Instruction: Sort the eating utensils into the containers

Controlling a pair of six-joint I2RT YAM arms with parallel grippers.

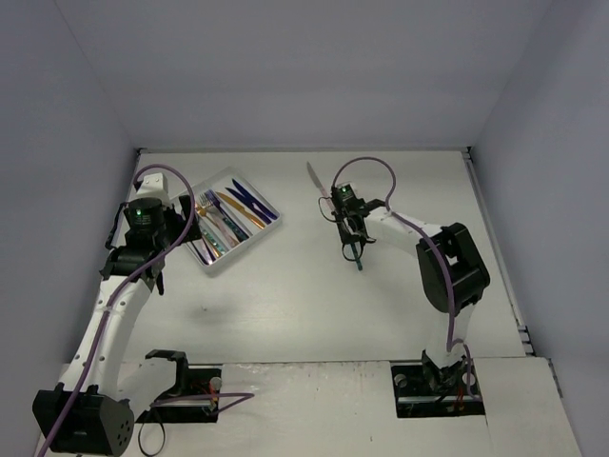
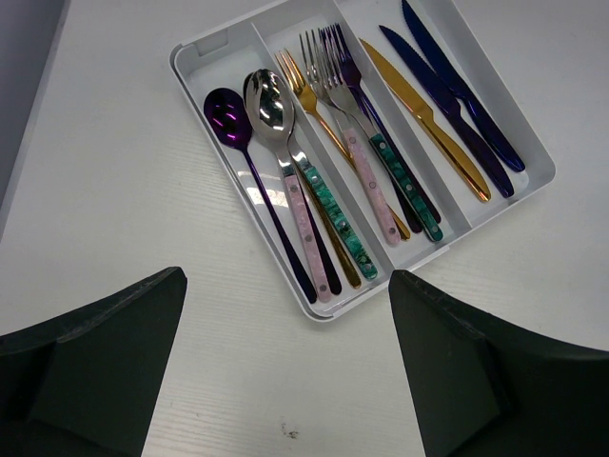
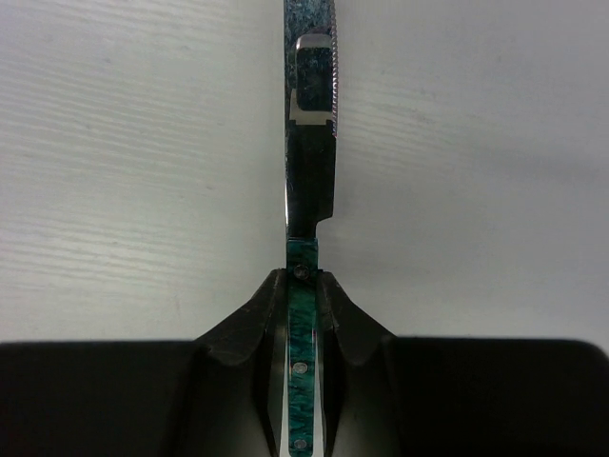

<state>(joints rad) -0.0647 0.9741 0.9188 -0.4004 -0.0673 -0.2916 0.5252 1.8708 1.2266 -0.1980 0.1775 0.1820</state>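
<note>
White bench underneath, with a white three-slot tray lying at an angle in the upper left of the overhead view. Right jaws closed on the teal handle of a knife, just right of centre in that view and well apart from the tray, blade pointing away from the wrist. Cannot tell whether lifted off the bench or resting on it.

Judged step: carrying this knife over to the tray. To do it well:
- Keep the pinch firm on the slim handle.
- Raise it before travelling.
- Turn the wrist to line the blade up with the slots.
- Lower it right into the knife slot before letting go.
- Steer wide of the left arm beside the tray.

Left jaws spread wide, nothing between them, hovering just short of the tray's near end.

Inside the tray, from the left wrist view:
- **Right slot:** two dark blue knives and a gold knife.
- **Middle slot:** forks in gold, purple and silver, with pink and teal handles among them.
- **Left slot:** a purple spoon and a silver spoon, with pink, teal and gold handles overlapping below.

Apparently room enough in the right slot for one more.
</note>
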